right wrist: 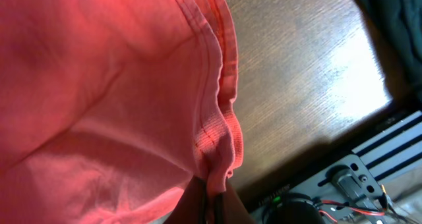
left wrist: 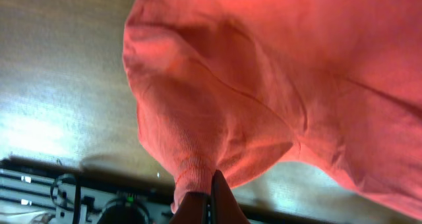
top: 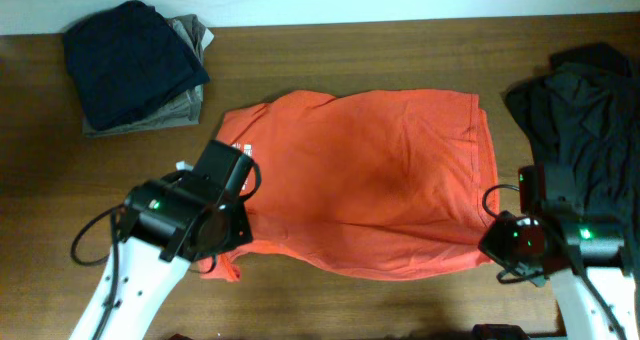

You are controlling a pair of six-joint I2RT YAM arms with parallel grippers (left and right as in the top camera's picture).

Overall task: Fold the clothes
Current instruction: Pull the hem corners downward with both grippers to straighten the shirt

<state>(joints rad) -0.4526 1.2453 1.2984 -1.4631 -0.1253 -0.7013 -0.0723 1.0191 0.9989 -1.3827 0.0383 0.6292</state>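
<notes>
The clothes, an orange-red T-shirt (top: 370, 180), lie spread across the middle of the wooden table, with white lettering (top: 243, 146) near the left end. My left gripper (top: 222, 242) is at the shirt's near-left corner, shut on a pinch of its sleeve hem (left wrist: 194, 174). My right gripper (top: 497, 242) is at the near-right corner, shut on the stitched bottom hem (right wrist: 214, 168). In both wrist views the fabric rises from between the fingers and hangs lifted off the table.
A folded dark navy garment (top: 130, 60) on a tan one (top: 190, 35) sits at the back left. A heap of dark clothing (top: 585, 120) lies at the right edge. The table's front edge and cables (left wrist: 99, 197) run below both grippers.
</notes>
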